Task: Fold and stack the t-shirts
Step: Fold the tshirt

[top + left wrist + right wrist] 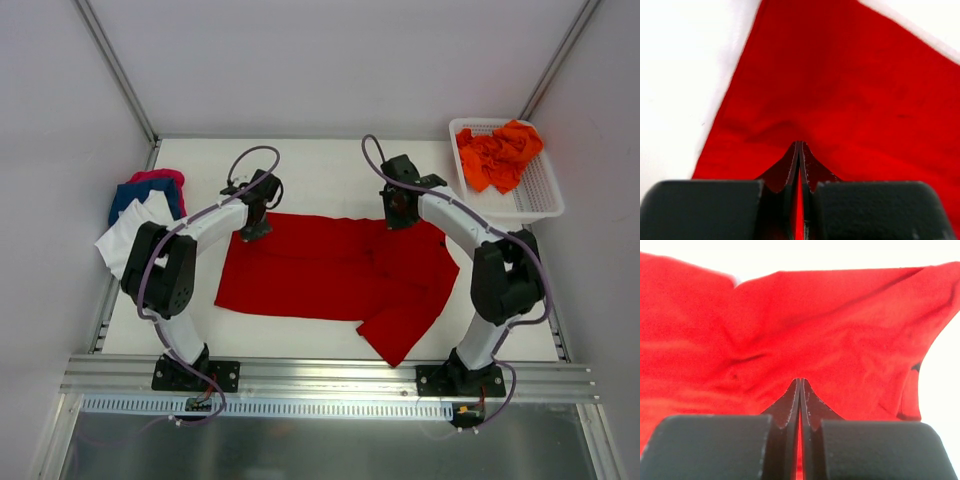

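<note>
A deep red t-shirt (330, 275) lies spread across the middle of the table, one sleeve hanging toward the near right. My left gripper (252, 232) sits at its far left corner. In the left wrist view the left gripper (799, 143) is shut, with red t-shirt (840, 90) lying below the empty tips. My right gripper (400, 218) is in the air above the shirt's far edge. In the right wrist view the right gripper (800, 380) is shut too, empty above the creased red t-shirt (790, 330). Orange t-shirts (500, 155) lie bunched in the basket.
The white mesh basket (537, 195) stands at the far right corner. At the left edge lies a pile of pink (158, 178), blue (138, 197) and white (125, 240) t-shirts. Grey walls close in the table on both sides.
</note>
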`<action>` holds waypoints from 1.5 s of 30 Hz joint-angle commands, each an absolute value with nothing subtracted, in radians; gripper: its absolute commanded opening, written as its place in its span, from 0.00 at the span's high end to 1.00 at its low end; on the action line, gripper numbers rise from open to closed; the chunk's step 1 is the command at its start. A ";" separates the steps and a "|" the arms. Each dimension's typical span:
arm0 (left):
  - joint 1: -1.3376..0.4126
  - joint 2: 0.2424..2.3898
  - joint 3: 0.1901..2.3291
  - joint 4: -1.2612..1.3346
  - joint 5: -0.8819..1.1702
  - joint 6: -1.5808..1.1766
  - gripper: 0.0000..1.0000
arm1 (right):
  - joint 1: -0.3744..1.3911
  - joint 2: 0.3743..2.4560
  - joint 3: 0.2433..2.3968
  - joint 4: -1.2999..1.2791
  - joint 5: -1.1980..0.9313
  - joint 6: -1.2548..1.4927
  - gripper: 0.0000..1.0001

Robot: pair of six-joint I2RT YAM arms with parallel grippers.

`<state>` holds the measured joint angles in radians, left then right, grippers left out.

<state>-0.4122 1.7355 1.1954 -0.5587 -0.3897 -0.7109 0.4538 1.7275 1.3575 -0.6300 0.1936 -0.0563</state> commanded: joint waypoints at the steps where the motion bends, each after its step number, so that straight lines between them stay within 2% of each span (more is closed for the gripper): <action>1: -0.408 1.795 1.250 -0.525 -0.367 -0.681 1.00 | 0.402 1.818 1.416 -0.623 0.164 -0.057 1.00; 13: -0.318 1.907 1.387 -0.474 -0.319 -0.649 1.00 | 0.262 2.058 1.581 -0.646 0.057 -0.081 0.99; 23: -0.253 2.005 1.411 -0.489 -0.330 -0.673 1.00 | 0.232 2.079 1.578 -0.693 0.130 -0.120 0.99; 45: -0.137 1.980 1.379 -0.543 -0.345 -0.712 1.00 | 0.212 2.094 1.586 -0.732 0.133 -0.114 1.00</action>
